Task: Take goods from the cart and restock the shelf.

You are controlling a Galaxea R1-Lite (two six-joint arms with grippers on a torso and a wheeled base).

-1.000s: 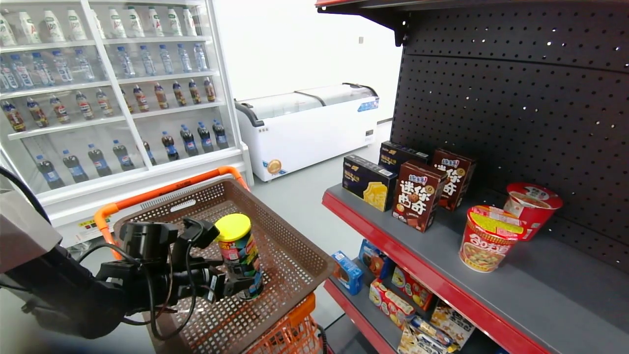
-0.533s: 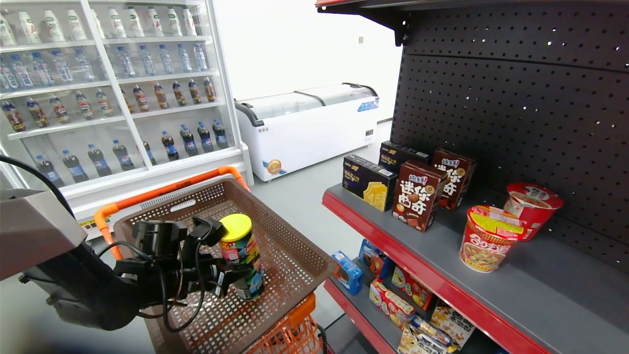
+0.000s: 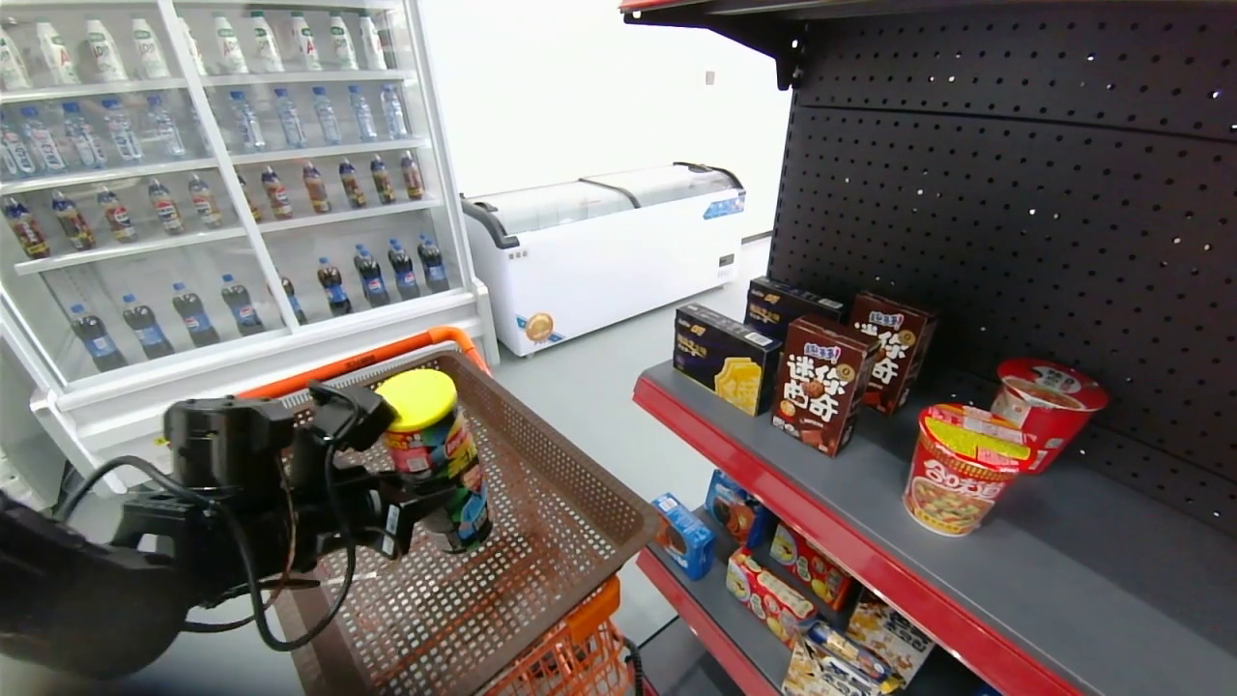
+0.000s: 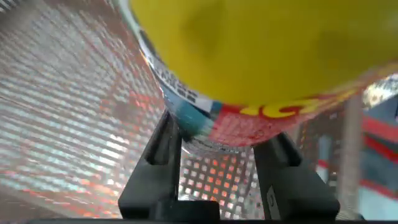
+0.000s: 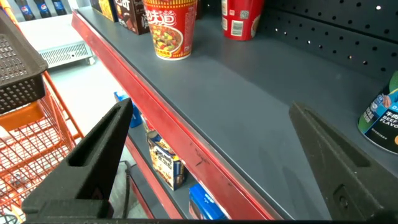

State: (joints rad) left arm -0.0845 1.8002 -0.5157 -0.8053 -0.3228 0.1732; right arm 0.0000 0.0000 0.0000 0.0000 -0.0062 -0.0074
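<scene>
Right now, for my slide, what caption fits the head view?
Left hand holds a yellow-lidded can over the brown cart basket, beside a grey shelf with snack boxes and noodle cups.

head view: set high, facing forward and down, far enough to take in the basket (image 3: 580,483) at lower left and the shelf (image 3: 1063,570) at right. left wrist view: very close to the can (image 4: 261,56), with the basket (image 4: 56,124) behind it; it shares both with the head view. right wrist view: low and near, facing along the shelf (image 5: 249,106) toward the cup (image 5: 169,28); it shares these with the head view.
</scene>
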